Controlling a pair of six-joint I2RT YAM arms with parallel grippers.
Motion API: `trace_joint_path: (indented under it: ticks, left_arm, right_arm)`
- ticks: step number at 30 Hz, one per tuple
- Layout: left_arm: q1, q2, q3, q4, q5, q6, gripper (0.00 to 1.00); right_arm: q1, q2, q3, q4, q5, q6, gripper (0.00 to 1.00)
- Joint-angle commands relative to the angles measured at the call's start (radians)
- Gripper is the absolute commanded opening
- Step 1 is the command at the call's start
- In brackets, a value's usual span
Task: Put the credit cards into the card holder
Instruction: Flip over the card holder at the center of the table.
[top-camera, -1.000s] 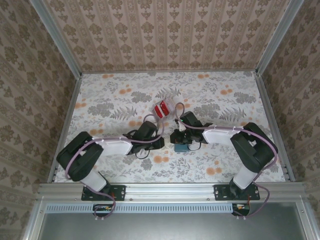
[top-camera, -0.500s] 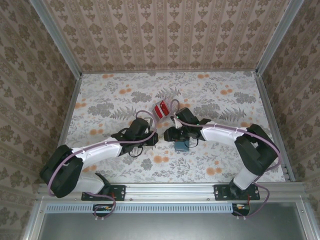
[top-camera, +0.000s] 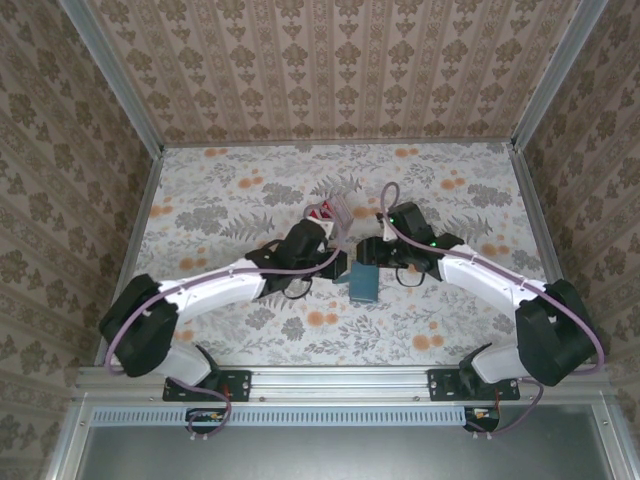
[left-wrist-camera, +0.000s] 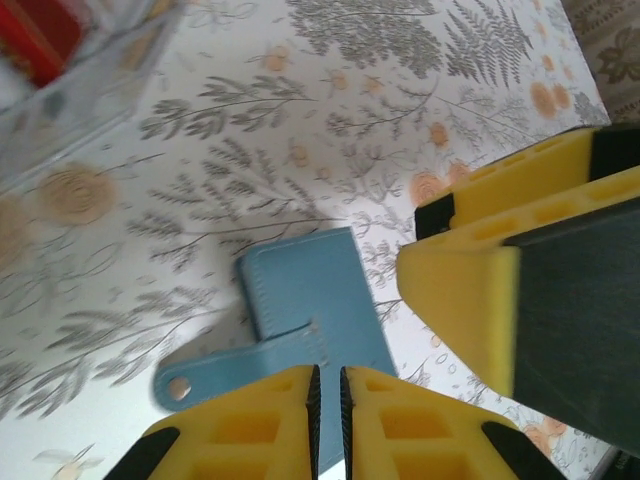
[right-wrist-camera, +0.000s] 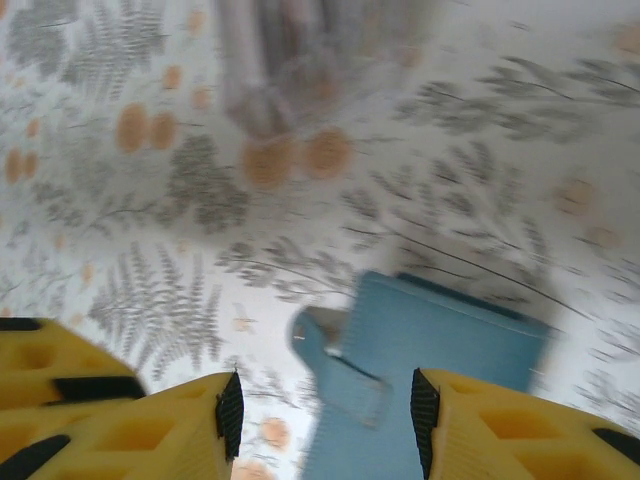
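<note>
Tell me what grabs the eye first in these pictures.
A small teal wallet lies flat in the middle of the flowered table. The left gripper is shut right at its edge, and the right gripper hangs open over it. Just behind them sits a clear box with red cards inside.

Card holder: flat teal-blue wallet, approx. rectangular, stitched edge, strap tab w/ round metal snap at its end. Lies on table, approx. ctr. Credit cards: red/white, thin, stacked inside clear box, beyond the holder and apart from it.
</note>
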Motion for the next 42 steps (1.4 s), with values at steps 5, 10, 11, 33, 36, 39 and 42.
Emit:
trace_joint_path:
  ticks: [5, 10, 11, 33, 36, 39, 42]
  left_arm:
    - [-0.016, 0.244, 0.206, -0.187, 0.079, 0.055, 0.15]
    - [-0.013, 0.324, 0.250, -0.216, 0.097, 0.062, 0.14]
    - [-0.011, 0.329, 0.249, -0.226, 0.090, 0.062, 0.14]
    - [0.011, 0.350, 0.044, -0.108, 0.046, -0.031, 0.06]
    - [0.010, 0.354, 0.048, -0.102, 0.045, -0.033, 0.06]
    - [0.009, 0.356, 0.057, -0.097, 0.048, -0.029, 0.06]
    - [0.010, 0.352, 0.066, -0.108, 0.040, -0.024, 0.07]
  right_arm:
    - [-0.064, -0.020, -0.124, -0.015, 0.003, 0.007, 0.51]
    - [-0.064, 0.040, -0.176, 0.034, -0.041, 0.023, 0.51]
    - [-0.064, 0.044, -0.187, 0.057, -0.056, 0.034, 0.51]
    - [-0.016, 0.252, -0.210, 0.372, -0.270, 0.207, 0.54]
    - [0.014, 0.263, -0.181, 0.367, -0.272, 0.209, 0.52]
    - [0.032, 0.275, -0.162, 0.366, -0.271, 0.209, 0.48]
    - [0.033, 0.268, -0.167, 0.364, -0.255, 0.207, 0.34]
